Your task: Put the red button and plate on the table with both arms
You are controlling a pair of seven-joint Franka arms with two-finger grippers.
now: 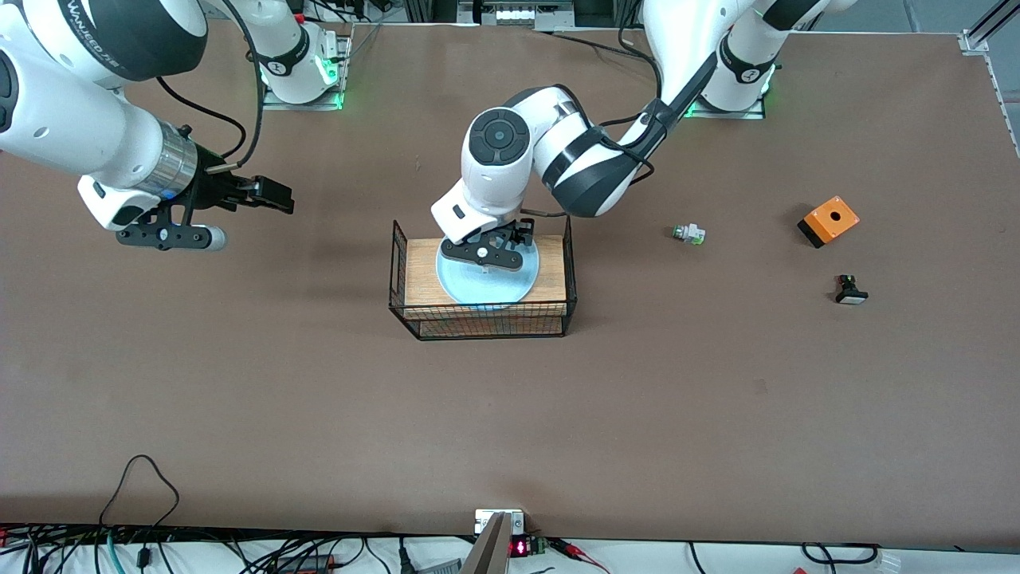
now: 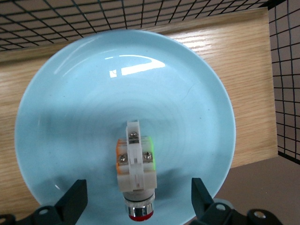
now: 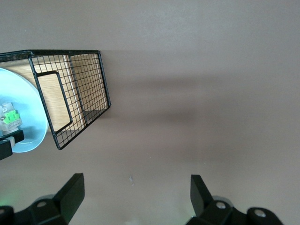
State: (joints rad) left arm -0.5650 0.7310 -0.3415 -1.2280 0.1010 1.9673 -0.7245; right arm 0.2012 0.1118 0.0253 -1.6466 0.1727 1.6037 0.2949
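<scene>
The red button (image 2: 135, 169), a small whitish part with a dark red cap and a green bit, is seen lying flat between the spread fingers of the left gripper (image 2: 136, 197). It rests on the plate (image 2: 70, 108), round, light blue and glossy, directly beneath that gripper.

Wire basket (image 1: 414, 319), green-capped part (image 1: 688, 233), orange box (image 1: 828, 221), black-and-white button (image 1: 850, 290).

Both our arms were out, one low and one waiting.

Our left arm bent down from its base, wrist pointing straight down, and its left gripper (image 1: 500, 249) stood with fingers (image 2: 75, 200) spread wide. Our right arm waited, held up and level, its right gripper (image 3: 136, 197) likewise spread apart and holding nothing.
</scene>
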